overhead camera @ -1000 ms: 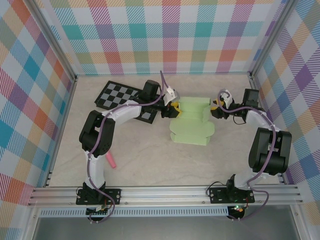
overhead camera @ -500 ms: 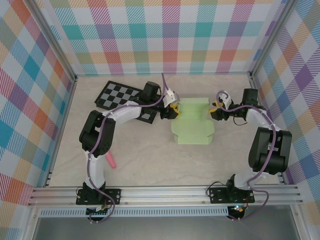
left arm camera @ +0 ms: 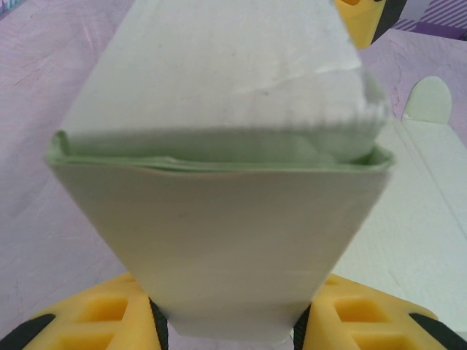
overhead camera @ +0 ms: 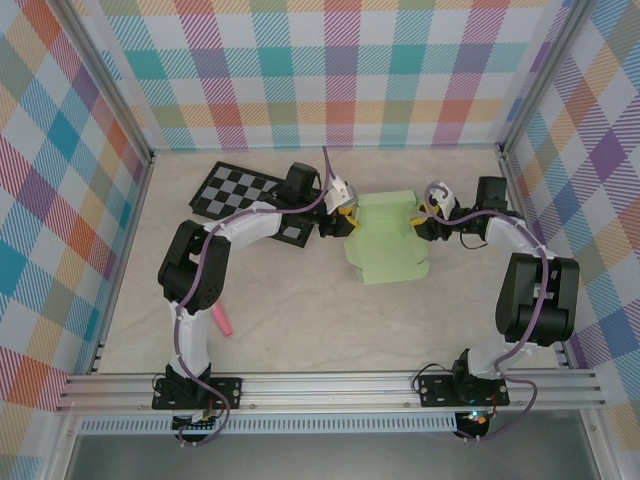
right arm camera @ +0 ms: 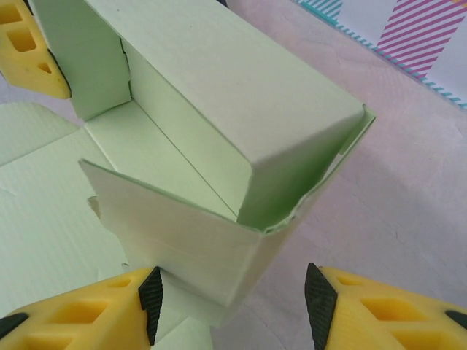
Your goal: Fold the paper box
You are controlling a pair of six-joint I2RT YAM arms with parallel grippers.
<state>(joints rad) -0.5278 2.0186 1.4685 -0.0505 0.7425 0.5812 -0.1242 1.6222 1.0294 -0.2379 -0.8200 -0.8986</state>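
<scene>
The paper box (overhead camera: 385, 245) is pale green card, partly folded into an open-topped block in the middle of the table between both grippers. My left gripper (overhead camera: 347, 220) is at its left end. In the left wrist view both yellow fingers (left arm camera: 109, 321) press the sides of the box's narrow end (left arm camera: 219, 240), so this gripper (left arm camera: 230, 332) is shut on it. My right gripper (overhead camera: 428, 222) is at the right end. There a folded corner of the box (right arm camera: 219, 95) sits inside the open gripper (right arm camera: 233, 306), against the left pad (right arm camera: 151, 302) and apart from the right one.
A black-and-grey checkerboard (overhead camera: 240, 192) lies at the back left, under the left arm. A small pink stick (overhead camera: 220, 322) lies on the table near the left arm's base. Checked walls close in the left, back and right sides.
The box's flat front panel still lies spread out, so the box looks about the same size. The right gripper has edged slightly left and back. The left gripper keeps its hold.
</scene>
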